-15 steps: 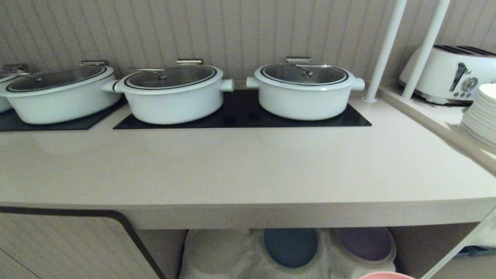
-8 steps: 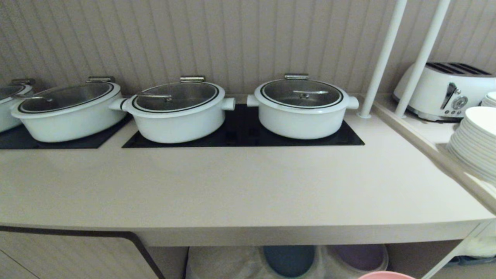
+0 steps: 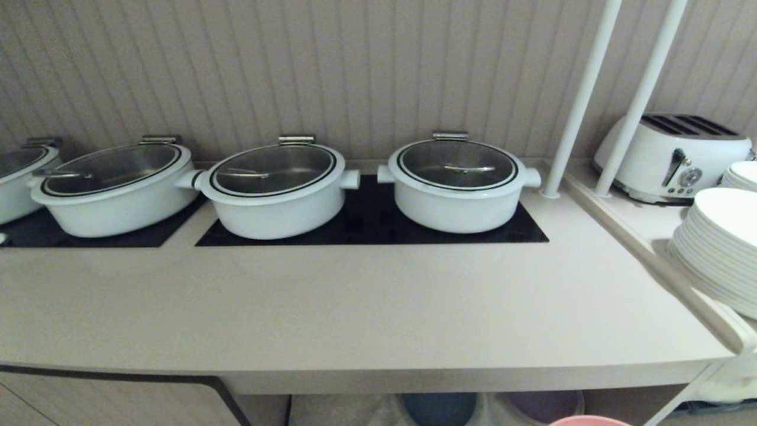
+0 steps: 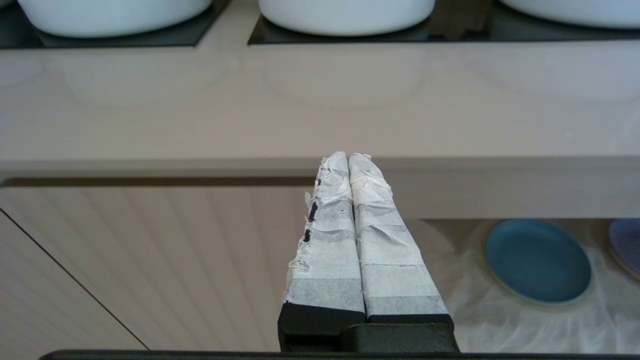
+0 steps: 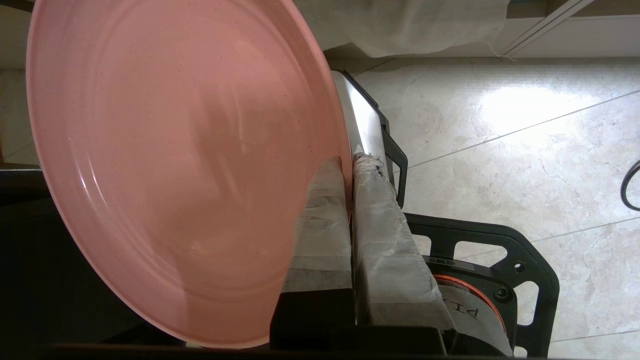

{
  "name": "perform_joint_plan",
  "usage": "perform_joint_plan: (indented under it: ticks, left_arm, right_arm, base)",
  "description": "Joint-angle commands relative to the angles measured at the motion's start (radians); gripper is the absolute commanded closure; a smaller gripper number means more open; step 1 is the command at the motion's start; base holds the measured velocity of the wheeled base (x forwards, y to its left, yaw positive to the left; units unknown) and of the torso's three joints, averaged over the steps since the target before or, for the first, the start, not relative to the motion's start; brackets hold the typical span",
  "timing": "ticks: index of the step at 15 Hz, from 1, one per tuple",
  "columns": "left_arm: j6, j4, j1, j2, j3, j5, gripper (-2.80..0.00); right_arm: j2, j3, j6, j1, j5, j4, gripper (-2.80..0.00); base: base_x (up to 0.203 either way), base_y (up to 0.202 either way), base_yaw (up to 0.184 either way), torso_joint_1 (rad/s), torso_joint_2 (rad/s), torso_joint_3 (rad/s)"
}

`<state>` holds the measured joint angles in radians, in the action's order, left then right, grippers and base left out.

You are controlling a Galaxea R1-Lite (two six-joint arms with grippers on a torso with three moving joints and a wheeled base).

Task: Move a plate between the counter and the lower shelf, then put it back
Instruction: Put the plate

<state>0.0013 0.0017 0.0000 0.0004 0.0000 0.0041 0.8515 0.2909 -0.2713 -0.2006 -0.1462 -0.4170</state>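
My right gripper [image 5: 348, 162] is shut on the rim of the pink plate [image 5: 170, 165], which stands nearly on edge over the robot base and floor. In the head view only a sliver of the plate [image 3: 588, 420] shows at the bottom edge, below and in front of the beige counter [image 3: 366, 313]. Under the counter lies the lower shelf [image 4: 530, 320], its floor draped in white cloth. My left gripper [image 4: 348, 156] is shut and empty, parked in front of the counter's front edge.
Several white lidded pots [image 3: 455, 183] stand on black panels at the back of the counter. A blue plate [image 4: 537, 260] and a purple plate [image 4: 627, 245] lie on the shelf cloth. A stack of white plates [image 3: 718, 248] and a toaster [image 3: 674, 155] sit on the right ledge.
The head view has risen: the counter and pots sit lower in the picture and less of the shelf shows. The pink plate's sliver stays at the bottom edge.
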Motion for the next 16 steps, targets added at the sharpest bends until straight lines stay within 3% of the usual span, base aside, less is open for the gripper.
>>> perform_joint_plan:
  ticks: [1, 11, 16]
  left_arm:
    - [0.000, 0.000, 0.000, 0.000, 0.000, 0.001, 0.00]
    - [0.000, 0.000, 0.000, 0.000, 0.000, 0.001, 0.00]
    - [0.000, 0.000, 0.000, 0.000, 0.000, 0.001, 0.00]
  right_arm:
    - [0.001, 0.001, -0.002, 0.000, -0.001, -0.002, 0.00]
    - [0.001, 0.000, -0.002, 0.000, 0.000, -0.002, 0.00]
    - [0.001, 0.001, -0.002, -0.002, 0.000, -0.002, 0.00]
  base:
    - [0.000, 0.000, 0.000, 0.173, -0.34, -0.173]
    - [0.000, 0.000, 0.000, 0.168, -0.32, -0.159]
    - [0.000, 0.000, 0.000, 0.023, -0.04, -0.019]
